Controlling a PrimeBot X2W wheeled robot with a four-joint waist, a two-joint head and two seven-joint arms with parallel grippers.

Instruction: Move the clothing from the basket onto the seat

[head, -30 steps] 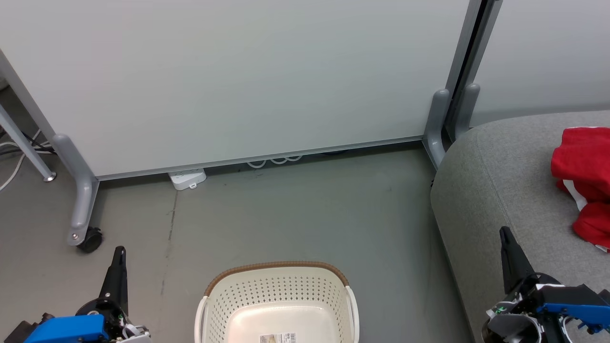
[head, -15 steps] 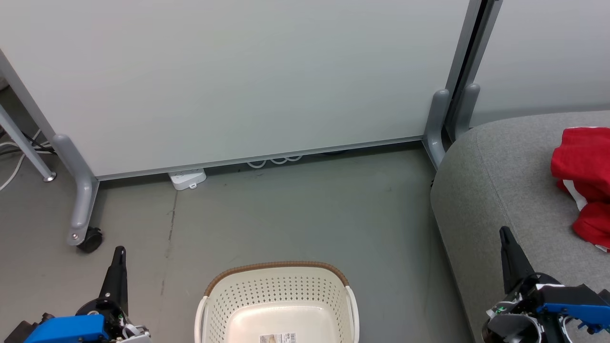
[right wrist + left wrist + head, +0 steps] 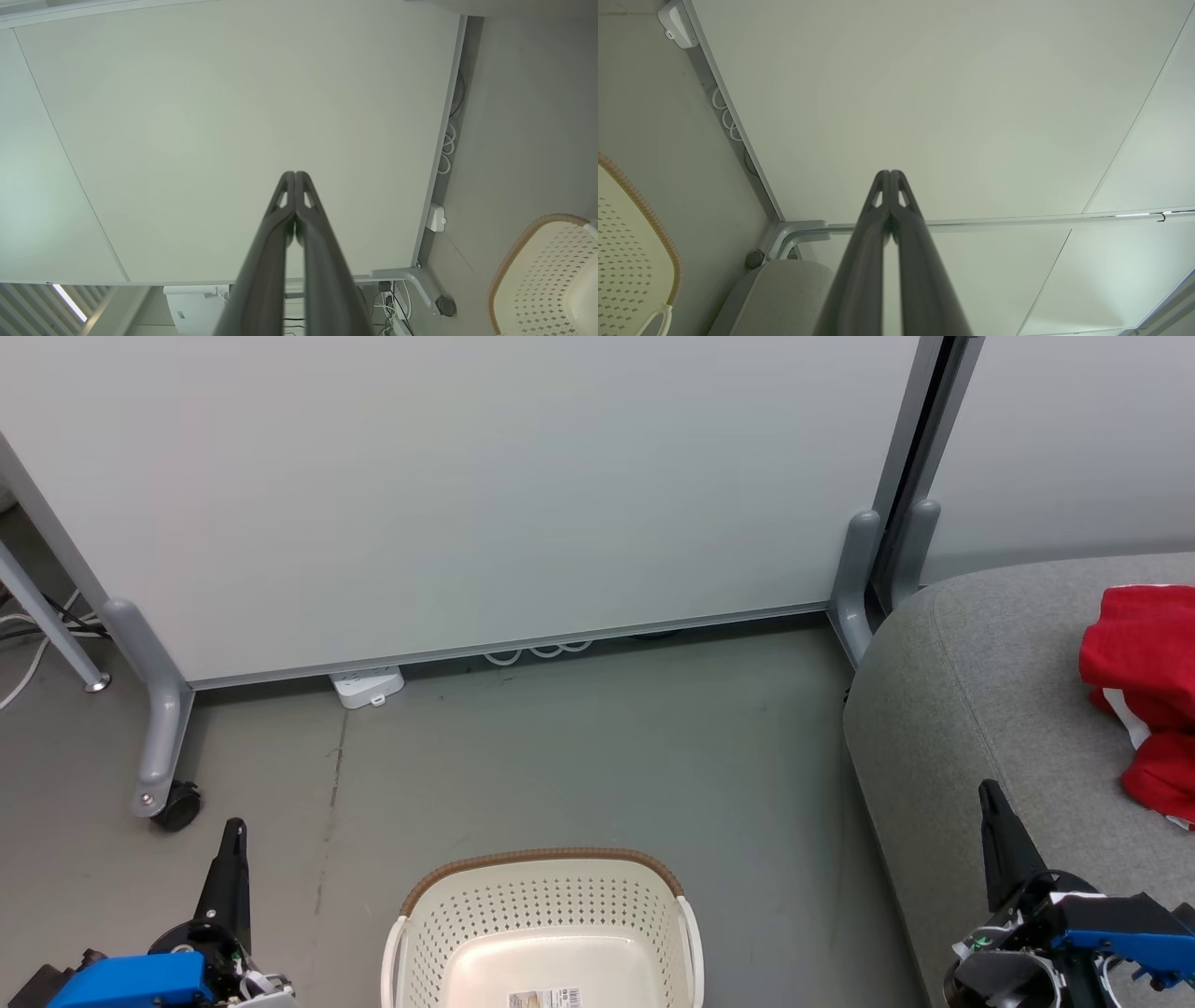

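left pincer (image 3: 890, 173) closed, right pincer (image 3: 295, 174) closed

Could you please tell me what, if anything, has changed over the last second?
Nothing has visibly changed. The left gripper and the right gripper stay shut and empty on either side of the basket. The clothing lies on the seat as before.

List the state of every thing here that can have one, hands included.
left hand, shut, holding nothing.
right hand, shut, holding nothing.
basket, upright on the floor, nothing in the part that shows.
clothing, crumpled in a heap on the seat, outside the basket.
seat, bearing the clothing.
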